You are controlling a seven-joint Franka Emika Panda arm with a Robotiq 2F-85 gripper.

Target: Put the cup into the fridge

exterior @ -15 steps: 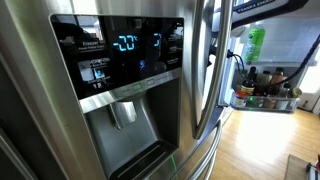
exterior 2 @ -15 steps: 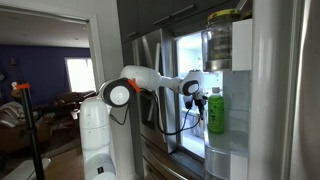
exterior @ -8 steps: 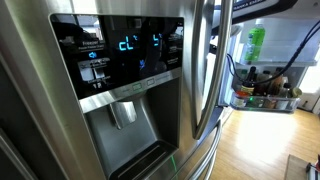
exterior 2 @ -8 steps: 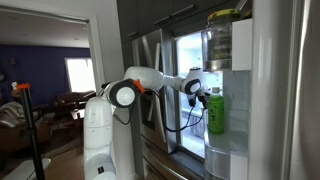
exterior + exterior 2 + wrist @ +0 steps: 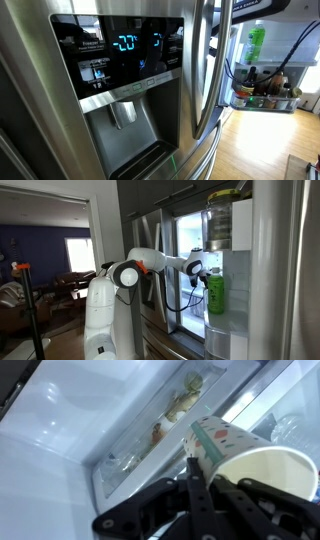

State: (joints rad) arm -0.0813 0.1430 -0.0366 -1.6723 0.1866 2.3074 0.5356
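The fridge (image 5: pixel 40 110) fills an exterior view: stainless steel, a black panel of blue digits (image 5: pixel 125 45), a dispenser recess (image 5: pixel 125 120) and long handles (image 5: pixel 205 70). In an exterior view the fridge (image 5: pixel 270 280) stands open and lit, and my gripper (image 5: pixel 200 272) reaches into it beside a tall green bottle (image 5: pixel 216 293). In the wrist view my gripper (image 5: pixel 215 478) is shut on the white speckled cup (image 5: pixel 245 460), one black finger (image 5: pixel 193 472) pressed on its wall. The cup lies tilted, mouth toward the camera, inside the white fridge interior.
A clear bin with food items (image 5: pixel 170 420) runs along the fridge wall ahead of the cup. A yellow-lidded jar (image 5: pixel 222 215) stands on the upper shelf above the bottle. A tray of bottles (image 5: pixel 265 92) sits on the open fridge door.
My arm has shifted a little toward the open fridge, with the cup still in the gripper. The blue digits on the panel flickered and came back.
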